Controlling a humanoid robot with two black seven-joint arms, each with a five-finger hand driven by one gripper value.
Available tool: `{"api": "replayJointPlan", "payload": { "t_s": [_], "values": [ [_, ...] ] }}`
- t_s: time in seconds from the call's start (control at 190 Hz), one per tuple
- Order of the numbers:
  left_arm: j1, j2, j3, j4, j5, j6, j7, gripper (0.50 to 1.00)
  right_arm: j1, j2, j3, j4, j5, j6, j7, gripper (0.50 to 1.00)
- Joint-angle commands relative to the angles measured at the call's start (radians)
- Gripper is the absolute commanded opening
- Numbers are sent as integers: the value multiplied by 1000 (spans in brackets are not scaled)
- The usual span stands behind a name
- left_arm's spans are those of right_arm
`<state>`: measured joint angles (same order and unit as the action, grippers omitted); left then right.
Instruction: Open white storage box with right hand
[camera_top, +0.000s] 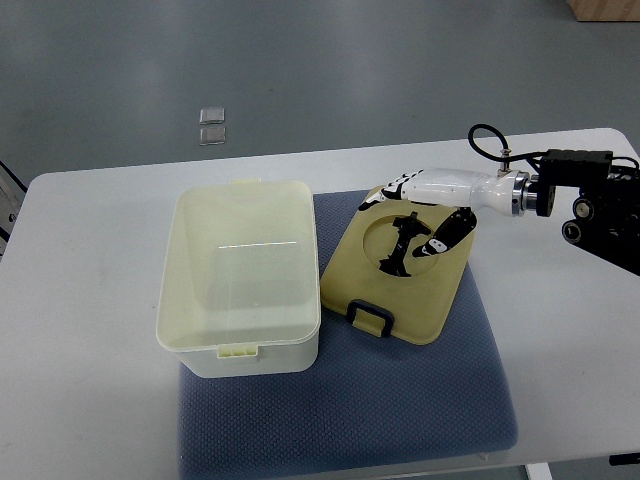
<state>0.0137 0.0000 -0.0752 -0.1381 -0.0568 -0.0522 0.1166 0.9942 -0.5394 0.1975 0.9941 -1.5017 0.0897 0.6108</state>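
Blue mat — white storage box lidless, empty

white storage box: open, upright, empty | lid: off, tilted against box's right side

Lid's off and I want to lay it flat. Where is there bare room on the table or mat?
Bare mat lies in front of the box and lid, up to the near edge. Bare table is left of the box, and right of the mat. It is crowded mid-mat: the lid leans on the box with the right hand on it.
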Motion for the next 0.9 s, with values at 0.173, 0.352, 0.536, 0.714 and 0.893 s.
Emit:
{"api": "replayJointPlan", "payload": {
  "t_s": [0.173, 0.352, 0.536, 0.714, 0.893],
  "values": [
    [0, 0, 0, 0, 0, 0, 0, 1000, 6, -8, 40, 0, 268, 13, 0, 897],
    [0, 0, 0, 0, 0, 0, 0, 1000, -12, 7, 115, -32, 669, 70, 0, 897],
    [-1, 0, 0, 0, 0, 0, 0, 1000, -54, 81, 138, -133, 1095, 61, 0, 897],
    [0, 0, 0, 0, 0, 0, 0, 1000, -95, 134, 172, -184, 1353, 45, 0, 897],
    [0, 0, 0, 0, 0, 0, 0, 1000, -98, 141, 174, -196, 1518, 25, -158, 897]
  ]
}}
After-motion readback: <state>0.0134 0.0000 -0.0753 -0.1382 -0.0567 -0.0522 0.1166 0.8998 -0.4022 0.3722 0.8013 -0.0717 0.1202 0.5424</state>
